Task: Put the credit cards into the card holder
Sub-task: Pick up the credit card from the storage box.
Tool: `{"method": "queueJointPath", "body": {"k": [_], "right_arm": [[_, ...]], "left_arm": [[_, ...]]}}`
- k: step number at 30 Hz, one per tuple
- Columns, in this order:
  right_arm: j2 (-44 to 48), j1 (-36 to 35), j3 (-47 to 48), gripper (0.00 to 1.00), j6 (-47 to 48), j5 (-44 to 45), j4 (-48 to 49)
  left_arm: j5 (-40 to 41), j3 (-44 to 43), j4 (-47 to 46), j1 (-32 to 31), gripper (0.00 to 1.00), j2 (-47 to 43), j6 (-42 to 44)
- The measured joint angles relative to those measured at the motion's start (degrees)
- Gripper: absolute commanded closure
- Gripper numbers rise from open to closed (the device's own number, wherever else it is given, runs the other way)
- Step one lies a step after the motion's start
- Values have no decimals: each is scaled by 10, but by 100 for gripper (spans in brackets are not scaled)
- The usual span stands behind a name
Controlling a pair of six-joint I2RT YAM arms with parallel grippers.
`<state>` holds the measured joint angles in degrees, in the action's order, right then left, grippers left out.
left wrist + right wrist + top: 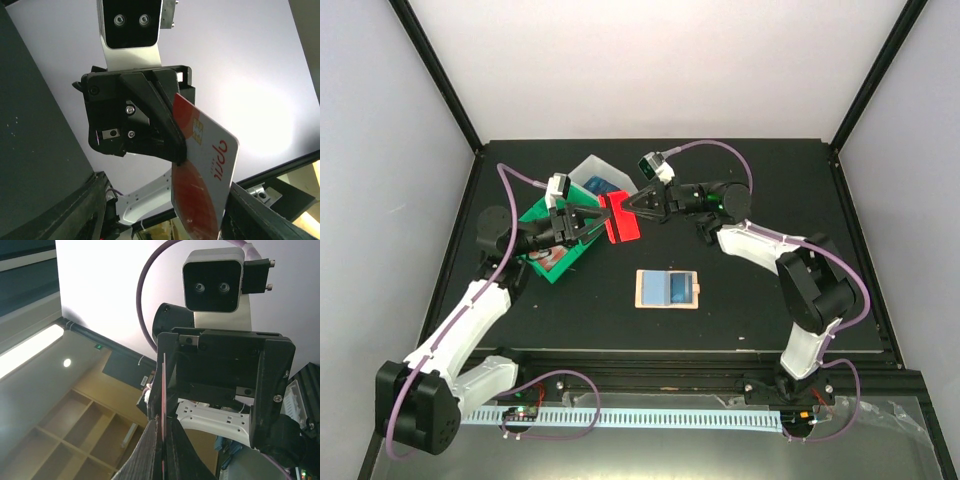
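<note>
We saw the right gripper point(626, 207) pinched shut on a red credit card point(620, 219), held in mid-air between the arms. The left gripper point(595, 222) stood parted around the card's other edge. The card holder point(667, 289) lay open on the black table point(720, 330).

red card point(202, 170) bottom cut off by frame, white bin point(603, 178) partly hidden

A card point(620, 218) hangs between both arms, behind the card holder point(667, 290) on the table point(740, 320).
</note>
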<state>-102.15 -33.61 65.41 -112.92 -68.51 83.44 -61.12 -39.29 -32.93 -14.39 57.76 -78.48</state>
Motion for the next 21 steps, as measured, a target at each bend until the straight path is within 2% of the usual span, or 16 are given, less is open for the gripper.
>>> {"method": "queueJointPath", "body": {"k": [11,21], "right_arm": [[10,3,0,99,-33,-1,9],[19,3,0,99,-33,-3,10]], "left_arm": [[7,23,-77,3,37,-9,-52],[17,41,-39,20,37,-38,-23]]}}
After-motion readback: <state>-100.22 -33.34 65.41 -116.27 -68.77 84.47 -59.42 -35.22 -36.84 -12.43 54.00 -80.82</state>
